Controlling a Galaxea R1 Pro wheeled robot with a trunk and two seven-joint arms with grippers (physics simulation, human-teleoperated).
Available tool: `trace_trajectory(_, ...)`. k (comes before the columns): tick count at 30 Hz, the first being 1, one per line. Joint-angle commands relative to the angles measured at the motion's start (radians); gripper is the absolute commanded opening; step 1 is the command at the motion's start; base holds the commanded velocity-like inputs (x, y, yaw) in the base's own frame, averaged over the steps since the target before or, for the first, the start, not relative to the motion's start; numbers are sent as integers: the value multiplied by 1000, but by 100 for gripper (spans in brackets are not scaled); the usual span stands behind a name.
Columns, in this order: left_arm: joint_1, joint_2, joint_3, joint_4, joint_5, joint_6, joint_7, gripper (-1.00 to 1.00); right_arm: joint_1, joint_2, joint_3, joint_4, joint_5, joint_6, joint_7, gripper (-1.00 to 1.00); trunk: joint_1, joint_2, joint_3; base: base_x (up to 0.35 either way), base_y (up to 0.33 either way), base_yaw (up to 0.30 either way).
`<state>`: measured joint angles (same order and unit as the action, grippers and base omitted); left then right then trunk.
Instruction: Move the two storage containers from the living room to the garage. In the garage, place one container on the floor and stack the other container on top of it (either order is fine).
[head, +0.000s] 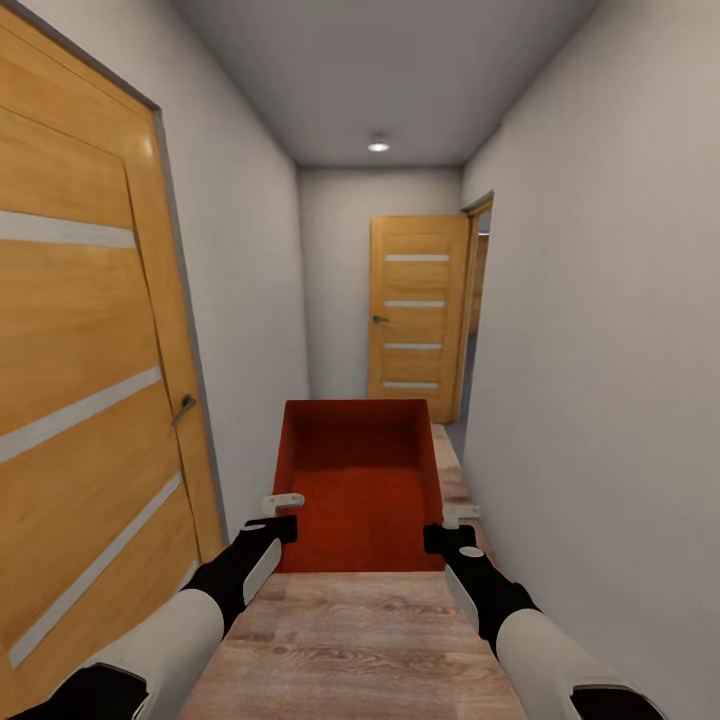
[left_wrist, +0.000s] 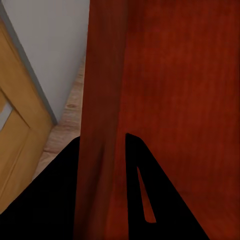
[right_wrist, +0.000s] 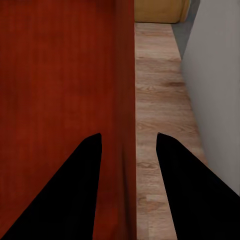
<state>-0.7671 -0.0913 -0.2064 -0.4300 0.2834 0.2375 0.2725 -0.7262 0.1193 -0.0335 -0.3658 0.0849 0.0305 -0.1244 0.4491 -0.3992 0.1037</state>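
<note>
One red-orange storage container (head: 360, 480) hangs in front of me above the wood plank hallway floor, open top up and empty. My left gripper (head: 283, 515) is shut on its left wall near the close corner. The left wrist view has that wall (left_wrist: 102, 100) running between the two dark fingers (left_wrist: 102, 137). My right gripper (head: 445, 528) is shut on the right wall, and the right wrist view shows its fingers (right_wrist: 129, 135) astride the wall's edge (right_wrist: 125, 75). The other container, the living room and the garage are out of view.
I am in a narrow corridor with light-grey walls. A closed wooden door (head: 80, 350) lies close on the left. Another wooden door (head: 418, 315) stands at the far end, beside an open doorway (head: 478, 300) on the right. Wood plank floor (head: 350, 640) runs ahead.
</note>
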Motion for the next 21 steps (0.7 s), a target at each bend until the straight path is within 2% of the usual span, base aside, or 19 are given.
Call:
trace_trajectory(1,0,2,-2,-1,-3,8,14,-100,-1,-1,-36,-4,21,3,-21,-100,1,-1,0,323,0,0)
trace_trajectory(21,0,2,-2,0,-3,8,14,-100,-1,-1,-36,-4,21,3,-21,-100,1,-1,0,323,0,0)
